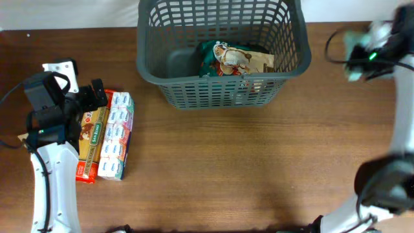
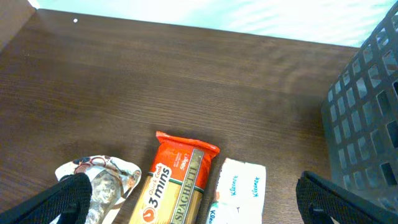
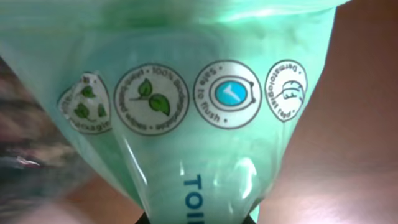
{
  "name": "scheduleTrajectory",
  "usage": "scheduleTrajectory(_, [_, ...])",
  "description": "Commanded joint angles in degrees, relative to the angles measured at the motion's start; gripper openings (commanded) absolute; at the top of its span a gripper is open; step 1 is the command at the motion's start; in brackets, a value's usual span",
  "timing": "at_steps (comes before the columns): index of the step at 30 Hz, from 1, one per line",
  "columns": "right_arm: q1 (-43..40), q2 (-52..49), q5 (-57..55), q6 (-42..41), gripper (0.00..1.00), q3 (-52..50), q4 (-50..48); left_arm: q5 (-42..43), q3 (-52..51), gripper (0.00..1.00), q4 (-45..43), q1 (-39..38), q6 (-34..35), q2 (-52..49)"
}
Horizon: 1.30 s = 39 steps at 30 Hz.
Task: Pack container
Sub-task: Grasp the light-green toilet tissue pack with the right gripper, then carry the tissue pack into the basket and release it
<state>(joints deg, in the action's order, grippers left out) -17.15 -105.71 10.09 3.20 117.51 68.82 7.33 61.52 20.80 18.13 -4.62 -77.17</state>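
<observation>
The dark grey slotted container [image 1: 288, 68] stands at the table's back centre with a green snack packet [image 1: 233, 59] inside. Its wall shows at the right of the left wrist view [image 2: 367, 118]. My left gripper [image 1: 97, 96] is open, its fingers spread over a red spaghetti pack [image 2: 177, 180], a white tissue pack [image 2: 239, 186] and a crinkled packet [image 2: 102, 183]. My right gripper [image 1: 369, 48] is at the far right, blurred, shut on a pale green wipes pack [image 3: 199, 112] that fills its wrist view.
The spaghetti pack [image 1: 90, 139] and a row of tissue packs [image 1: 116, 136] lie side by side at the left of the brown table [image 1: 259, 162]. A white wall runs along the back edge.
</observation>
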Motion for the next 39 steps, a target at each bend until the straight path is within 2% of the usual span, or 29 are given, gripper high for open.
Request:
scheduleTrajectory(1, [4.48, 6.58, 0.55, -0.39, 0.03, 10.36, 2.19, 0.81, 0.76, 0.99, -0.09, 0.20, 0.74, -0.31])
scheduleTrajectory(7, [19.43, 9.88, 3.67, 12.39, 0.04, 14.71, 1.44, 0.81, 0.76, 0.99, -0.09, 0.20, 0.74, -0.31])
scheduleTrajectory(8, [24.44, 9.11, 3.65, 17.97, 0.04, 14.49, 0.61, 0.81, 0.76, 0.99, -0.09, 0.20, 0.74, -0.31])
scheduleTrajectory(13, [33.05, 2.89, 0.76, 26.93, 0.04, 14.27, -6.36, 0.81, 0.76, 0.99, -0.09, 0.20, 0.74, -0.31])
scheduleTrajectory(18, [35.21, -5.68, -1.07, 26.10, 0.04, 14.29, -14.56, 0.81, 0.76, 0.99, -0.09, 0.20, 0.74, -0.31])
scheduleTrajectory(21, [35.23, -12.09, -1.14, 22.29, 0.04, 14.29, -18.16, 0.81, 0.76, 0.99, -0.09, 0.20, 0.74, -0.31])
scheduleTrajectory(27, [35.08, -22.99, -1.29, 12.52, 0.04, 14.29, -17.86, 0.81, 0.76, 0.99, -0.09, 0.20, 0.74, -0.31])
scheduleTrajectory(28, [35.10, -23.58, -1.27, 11.67, 0.11, 14.29, -17.18, 0.81, 0.76, 0.99, -0.09, 0.20, 0.74, -0.31])
scheduleTrajectory(29, [35.10, -24.04, -1.31, 11.17, 0.24, 14.29, -16.65, 0.81, 0.76, 0.99, -0.09, 0.20, 0.74, -0.31])
scheduleTrajectory(30, [35.10, -24.13, -1.36, 11.08, 0.41, 14.29, -15.50, 0.81, 0.76, 0.99, -0.09, 0.20, 0.74, -0.31])
scheduleTrajectory(32, [35.08, -24.11, -1.66, 11.06, 0.51, 14.32, -13.46, 0.81, 0.76, 0.99, -0.09, 0.20, 0.74, -0.31])
scheduleTrajectory(33, [35.04, -23.61, -2.05, 11.08, 0.68, 14.43, -12.24, 0.81, 0.76, 0.99, -0.09, 0.20, 0.74, -0.31])
scheduleTrajectory(34, [34.84, -22.49, -3.43, 11.06, 0.75, 14.64, -10.05, 0.81, 0.76, 0.99, -0.09, 0.20, 0.74, -0.31])
scheduleTrajectory(39, [34.03, -16.85, -4.87, 7.76, 0.75, 17.05, -3.74, 0.81, 0.76, 0.99, -0.09, 0.20, 0.74, -0.31])
